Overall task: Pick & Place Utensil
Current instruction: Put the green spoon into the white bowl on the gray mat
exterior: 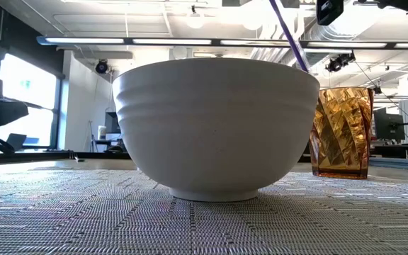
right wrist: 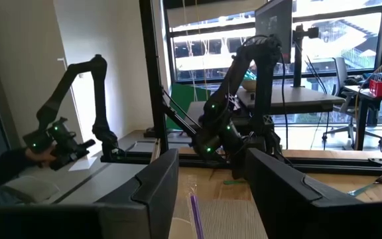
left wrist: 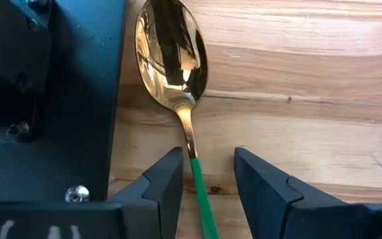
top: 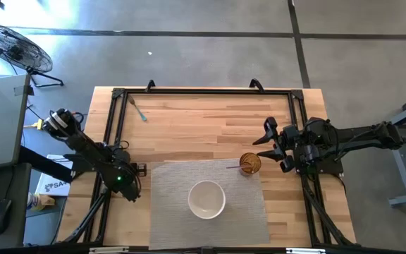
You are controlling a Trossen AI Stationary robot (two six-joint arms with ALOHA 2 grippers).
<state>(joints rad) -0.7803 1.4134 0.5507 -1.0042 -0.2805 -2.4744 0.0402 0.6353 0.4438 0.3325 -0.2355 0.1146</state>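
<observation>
while one utensil (top: 232,168) already stands in the cup (top: 250,164), my left gripper (left wrist: 207,182), spread, straddles the unlifted spoon (left wrist: 171,56).

White bowl (top: 206,199) — amber faceted cup (top: 250,164)

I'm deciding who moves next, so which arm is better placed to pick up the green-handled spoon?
The left. Its pincer is open and straddles the spoon's green handle on the wood. The right pincer sits open by the amber cup, far from that spoon.
</observation>
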